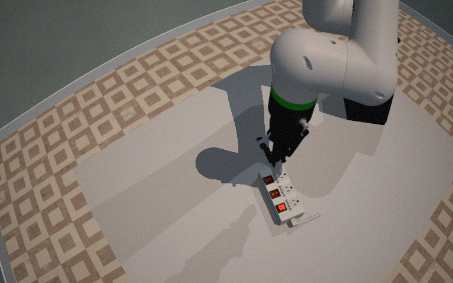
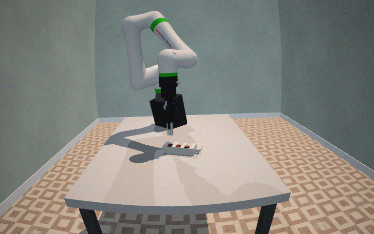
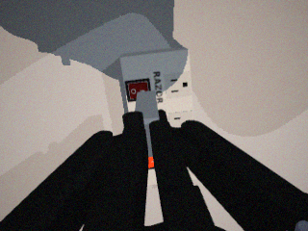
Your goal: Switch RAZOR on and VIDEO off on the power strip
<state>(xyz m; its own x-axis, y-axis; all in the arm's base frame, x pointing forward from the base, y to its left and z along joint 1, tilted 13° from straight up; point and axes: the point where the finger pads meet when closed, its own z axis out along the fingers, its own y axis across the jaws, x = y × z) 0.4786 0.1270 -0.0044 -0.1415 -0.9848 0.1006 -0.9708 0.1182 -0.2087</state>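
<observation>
- Locate the power strip (image 2: 179, 148) near the middle of the table (image 2: 138, 176). It lies right way up, its long axis roughly parallel to the front edge. A short white stub projects from the end that points toward the right edge.
- Check the nearest-to-right-edge rocker, the VIDEO switch (image 1: 281, 207). It glows bright orange, so judge it on; this half of the task is not yet done.
- Check the middle switch (image 1: 274, 193). It shows dark red; leave it alone.
- Check the RAZOR switch (image 1: 268, 180) at the end toward the left edge. It also shows dark red, so judge it off; this half is not yet done either.
- Note the gripper (image 1: 278, 167) just behind that end, pointing straight down. Its fingers are clenched together on nothing, forming one narrow tip suited to pressing.
- In the wrist view the tip (image 3: 146, 104) sits just beside the RAZOR rocker. From the exterior view it hangs above the strip, apart from it.
- Behind the strip, toward the far edge, stands the arm's black pedestal (image 2: 180, 110).
</observation>
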